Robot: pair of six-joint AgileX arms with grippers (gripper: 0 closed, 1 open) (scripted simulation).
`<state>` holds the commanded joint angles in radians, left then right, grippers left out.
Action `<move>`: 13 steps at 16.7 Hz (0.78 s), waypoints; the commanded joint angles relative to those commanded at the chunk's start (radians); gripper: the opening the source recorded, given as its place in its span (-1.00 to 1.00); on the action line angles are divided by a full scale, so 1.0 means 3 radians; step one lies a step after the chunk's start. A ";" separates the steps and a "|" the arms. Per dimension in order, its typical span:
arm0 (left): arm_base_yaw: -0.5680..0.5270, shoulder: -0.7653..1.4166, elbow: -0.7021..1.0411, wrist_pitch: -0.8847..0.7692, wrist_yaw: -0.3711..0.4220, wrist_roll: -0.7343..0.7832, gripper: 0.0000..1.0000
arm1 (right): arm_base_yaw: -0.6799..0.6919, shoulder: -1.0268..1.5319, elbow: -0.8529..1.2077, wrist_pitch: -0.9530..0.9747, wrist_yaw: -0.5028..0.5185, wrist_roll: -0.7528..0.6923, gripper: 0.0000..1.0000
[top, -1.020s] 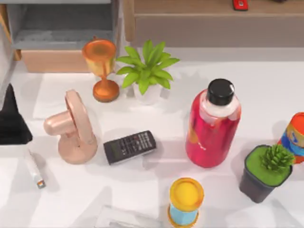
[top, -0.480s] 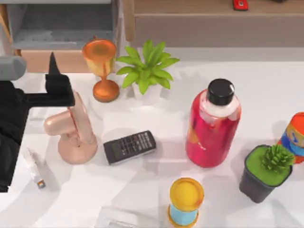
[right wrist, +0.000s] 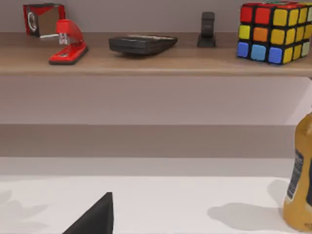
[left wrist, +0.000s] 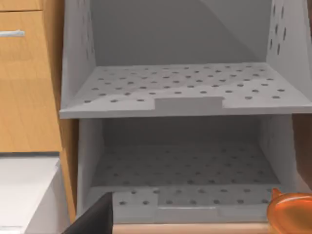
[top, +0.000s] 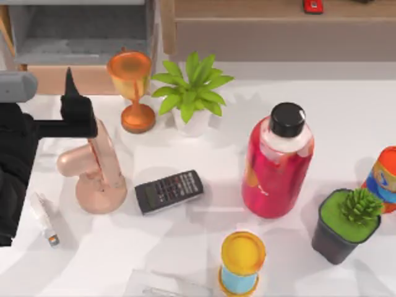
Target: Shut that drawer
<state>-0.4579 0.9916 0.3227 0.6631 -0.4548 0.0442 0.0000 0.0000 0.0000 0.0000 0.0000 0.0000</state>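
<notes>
The drawer (top: 72,78) stands pulled out at the table's far left, showing a white inside, in a wooden cabinet left of a grey perforated rack. In the left wrist view the drawer (left wrist: 185,195) lies at the lower left, beside the grey rack. My left gripper (top: 69,93) hovers just in front of the rack's wooden base, over the pink fan (top: 93,167), and its black tip (left wrist: 95,220) shows low in the left wrist view. A black part of my right gripper (right wrist: 95,220) faces a wall shelf.
An orange goblet (top: 131,86) stands right beside the grey rack's front corner, with a leafy plant (top: 192,93) next to it. A calculator (top: 169,190), red bottle (top: 278,164), yellow-topped hourglass (top: 241,263), cactus pot (top: 346,224) and a small white stick (top: 44,223) are spread over the table.
My left arm rose from the left edge and swung right and towards the grey rack, above the fan. In the last half second it has barely shifted.
</notes>
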 joint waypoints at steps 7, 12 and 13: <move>0.1039 0.0790 -0.0127 0.0626 0.0994 0.1221 1.00 | 0.0000 0.0000 0.0000 0.0000 0.0000 0.0000 1.00; 0.2080 0.1667 -0.0181 0.1343 0.2067 0.2567 1.00 | 0.0000 0.0000 0.0000 0.0000 0.0000 0.0000 1.00; 0.2287 0.1853 -0.0177 0.1497 0.2287 0.2847 1.00 | 0.0000 0.0000 0.0000 0.0000 0.0000 0.0000 1.00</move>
<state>0.2283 1.5475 0.2697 1.1122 0.2314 0.8983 0.0000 0.0000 0.0000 0.0000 0.0000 0.0000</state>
